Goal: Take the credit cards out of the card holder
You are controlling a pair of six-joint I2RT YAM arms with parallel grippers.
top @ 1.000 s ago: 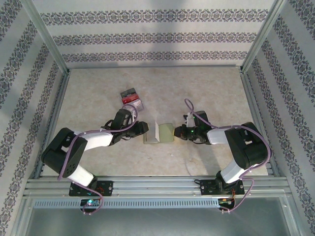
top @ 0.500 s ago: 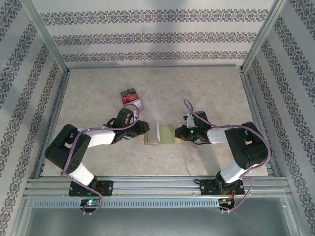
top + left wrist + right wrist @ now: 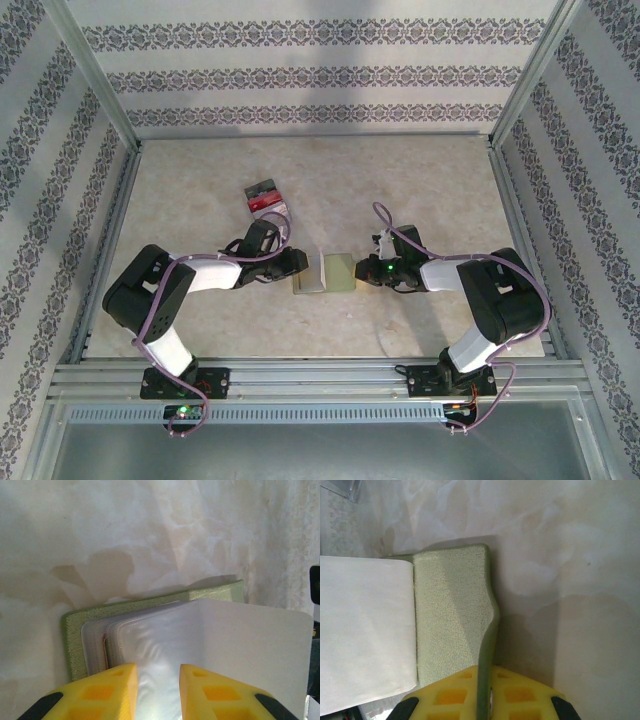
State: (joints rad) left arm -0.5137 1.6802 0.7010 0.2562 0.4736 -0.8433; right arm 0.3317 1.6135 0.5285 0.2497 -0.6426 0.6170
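Note:
The olive-green card holder lies open mid-table, its pale translucent sleeves spread to the left. A thin reddish card edge shows inside one sleeve. My left gripper sits low over the sleeves, its yellow fingers apart with sleeve plastic showing in the gap. My right gripper is shut on the holder's right cover, which bends where the jaws pinch it. A clear plastic rack with dark, red and whitish cards stands on the table behind the left arm.
A white sheet of the holder stands up at its fold. Metal frame rails and patterned walls enclose the marbled tabletop. The right arm's cable loops above its wrist. There is free room at the back.
The left arm has folded inward and its gripper has slid right onto the holder's sleeves; the raised sleeve still stands up. The right gripper has held still.

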